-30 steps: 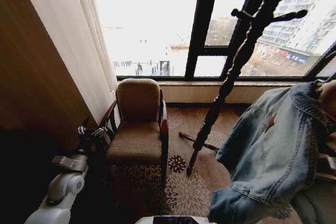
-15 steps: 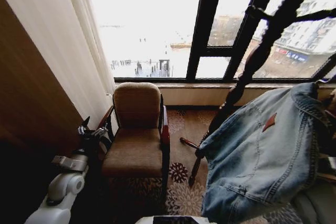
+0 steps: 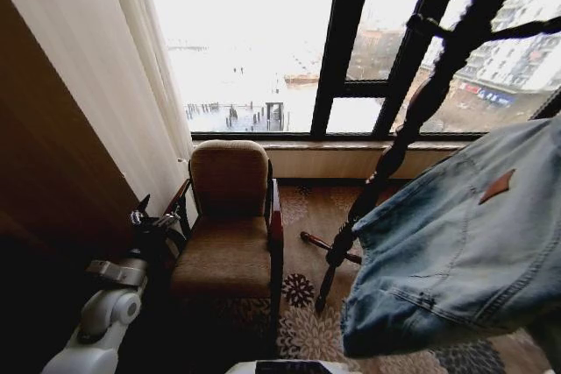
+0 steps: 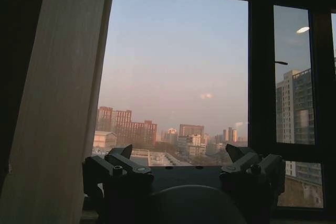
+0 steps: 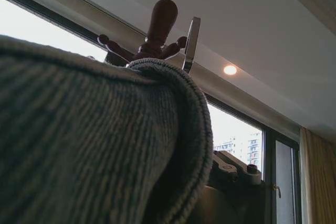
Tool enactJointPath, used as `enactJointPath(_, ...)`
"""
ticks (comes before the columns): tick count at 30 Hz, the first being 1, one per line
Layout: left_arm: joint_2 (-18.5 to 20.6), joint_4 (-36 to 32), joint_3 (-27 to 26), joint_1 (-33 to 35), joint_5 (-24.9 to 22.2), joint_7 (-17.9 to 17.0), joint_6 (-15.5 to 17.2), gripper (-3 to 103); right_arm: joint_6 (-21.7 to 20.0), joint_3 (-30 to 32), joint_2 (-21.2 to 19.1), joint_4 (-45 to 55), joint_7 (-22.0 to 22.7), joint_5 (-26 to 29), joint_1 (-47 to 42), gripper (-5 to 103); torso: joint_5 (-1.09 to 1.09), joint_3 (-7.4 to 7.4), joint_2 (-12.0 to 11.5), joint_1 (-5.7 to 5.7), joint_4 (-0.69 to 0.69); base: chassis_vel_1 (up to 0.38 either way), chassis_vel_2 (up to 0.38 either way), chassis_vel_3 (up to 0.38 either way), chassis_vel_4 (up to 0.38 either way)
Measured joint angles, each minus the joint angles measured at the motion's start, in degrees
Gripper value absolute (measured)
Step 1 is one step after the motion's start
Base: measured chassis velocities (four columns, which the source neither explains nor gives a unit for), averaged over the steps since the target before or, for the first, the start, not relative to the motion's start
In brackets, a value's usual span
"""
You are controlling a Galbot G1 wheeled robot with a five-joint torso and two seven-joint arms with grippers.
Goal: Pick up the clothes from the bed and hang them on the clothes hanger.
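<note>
Faded blue denim fills the lower right of the head frame: the jacket (image 3: 465, 243) hangs in the air, spread wide, in front of a dark wooden coat stand (image 3: 399, 133) by the window. In the right wrist view its fabric (image 5: 94, 145) drapes across the right hand; that hand is clamped on it. At lower left, beside a brown armchair (image 3: 230, 225), the left hand (image 3: 151, 219) rests low, its fingers (image 4: 126, 163) apart and empty.
</note>
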Motion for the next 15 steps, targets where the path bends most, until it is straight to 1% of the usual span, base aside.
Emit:
enactJointPath(1,0.0,0.0,0.0,-0.01,0.0,0.0,0.0,100,-0.32,1.76,-0.05,0.0,0.18,1.38,0.15,18,0.0,0.02,-0.02,0.05,0.0,0.0,0.0,0.0,0.0)
enactJointPath(5,0.0,0.0,0.0,-0.02,0.0,0.0,0.0,100,-0.47,2.77,-0.03,-0.01,0.1,2.99,0.67,18,0.0,0.03,-0.04,0.12,0.0,0.0,0.0,0.0,0.0)
enactJointPath(12,0.0,0.0,0.0,-0.02,0.0,-0.01,0.0,100,-0.54,4.37,-2.95,-0.43,0.19,4.61,4.26,18,-0.01,0.02,-0.03,0.06,0.02,0.0,0.0,0.0,0.0)
enactJointPath(15,0.0,0.0,0.0,-0.02,0.0,-0.01,0.0,100,-0.95,4.86,-3.25,-1.8,0.56,5.51,4.78,18,-0.03,0.02,-0.03,0.06,0.02,0.0,0.0,0.0,0.0)
